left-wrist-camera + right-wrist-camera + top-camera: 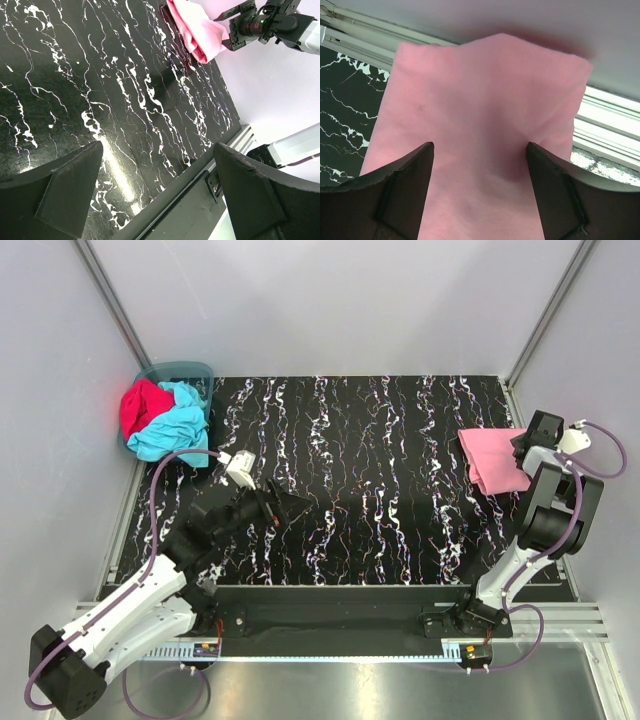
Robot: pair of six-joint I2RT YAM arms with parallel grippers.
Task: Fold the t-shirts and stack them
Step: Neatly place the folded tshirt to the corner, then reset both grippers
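Observation:
A folded light pink t-shirt (490, 462) lies at the right edge of the black marbled table (380, 470). My right gripper (522, 447) stands open right over its right side. In the right wrist view the pink t-shirt (485, 95) fills the gap between the spread fingers (405, 185), and nothing is pinched. A turquoise t-shirt (178, 428) and a crimson t-shirt (143, 406) lie crumpled in the teal basket (190, 370) at the far left. My left gripper (293, 506) hovers open and empty over the table's left half. Its wrist view shows the pink t-shirt (196, 29) far off.
Grey walls enclose the table on three sides. A metal rail (330, 640) runs along the near edge between the arm bases. The basket sits in the far left corner against the wall.

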